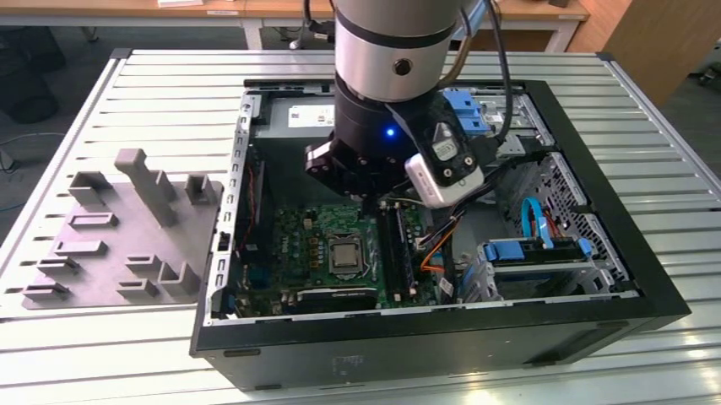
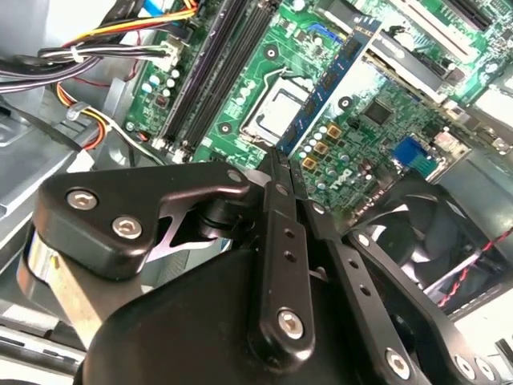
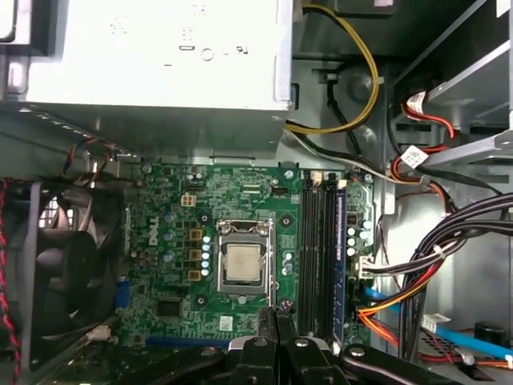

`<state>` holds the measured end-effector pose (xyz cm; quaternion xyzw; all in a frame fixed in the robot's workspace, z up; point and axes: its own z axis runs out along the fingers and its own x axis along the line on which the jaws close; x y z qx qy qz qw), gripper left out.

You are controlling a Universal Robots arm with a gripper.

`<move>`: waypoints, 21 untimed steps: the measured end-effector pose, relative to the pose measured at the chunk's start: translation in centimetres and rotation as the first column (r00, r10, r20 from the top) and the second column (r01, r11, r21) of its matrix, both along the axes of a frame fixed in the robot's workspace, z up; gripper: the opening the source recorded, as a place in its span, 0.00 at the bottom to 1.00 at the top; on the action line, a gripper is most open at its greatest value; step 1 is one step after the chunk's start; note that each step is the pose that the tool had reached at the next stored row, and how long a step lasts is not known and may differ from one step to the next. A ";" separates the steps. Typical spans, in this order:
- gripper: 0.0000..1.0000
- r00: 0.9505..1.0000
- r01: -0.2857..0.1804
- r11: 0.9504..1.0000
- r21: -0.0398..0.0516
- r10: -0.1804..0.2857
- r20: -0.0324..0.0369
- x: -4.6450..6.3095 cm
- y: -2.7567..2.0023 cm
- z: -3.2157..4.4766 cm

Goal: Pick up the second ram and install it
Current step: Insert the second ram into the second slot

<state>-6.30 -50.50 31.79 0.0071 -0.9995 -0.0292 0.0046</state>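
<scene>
In the second wrist view my gripper (image 2: 278,157) is shut on the second ram (image 2: 333,76), a thin blue-green stick with dark chips. It juts out from the fingertips over the green motherboard (image 2: 377,112), beside the CPU socket (image 2: 276,108). The first wrist view has the shut fingers (image 3: 276,321) edge-on, just in front of the CPU socket (image 3: 244,265) and beside the long black memory slots (image 3: 317,241). Another blue-edged stick (image 3: 341,241) stands in the outermost slot. From the exterior view, the arm's wrist (image 1: 383,152) hangs inside the open computer case (image 1: 440,337), above the motherboard (image 1: 304,245).
A grey fixture block (image 1: 124,236) with upright posts lies on the slatted table at the exterior view's left. Inside the case are the power supply (image 3: 152,56), a black fan (image 3: 64,273), cable bundles (image 3: 433,265) next to the slots, and a drive cage (image 1: 535,253).
</scene>
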 end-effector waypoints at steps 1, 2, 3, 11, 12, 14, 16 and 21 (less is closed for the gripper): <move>0.12 1.000 0.000 1.000 0.000 0.000 0.000 0.2 0.05 -0.03; 0.12 1.000 0.000 1.000 0.000 0.000 0.000 0.3 0.11 -0.05; 0.12 1.000 0.000 1.000 0.000 0.000 0.000 0.5 0.19 -0.08; 0.12 1.000 0.000 1.000 0.000 0.000 0.000 1.0 1.01 -0.66; 0.12 1.000 0.000 1.000 0.000 0.000 0.000 1.0 1.04 -0.76; 0.12 1.000 0.000 1.000 0.000 0.000 0.000 1.2 1.06 -0.95; 0.12 1.000 0.000 1.000 0.000 0.000 0.000 1.3 1.11 -1.11; 0.12 1.000 0.000 1.000 0.000 0.000 0.000 1.6 1.24 -1.46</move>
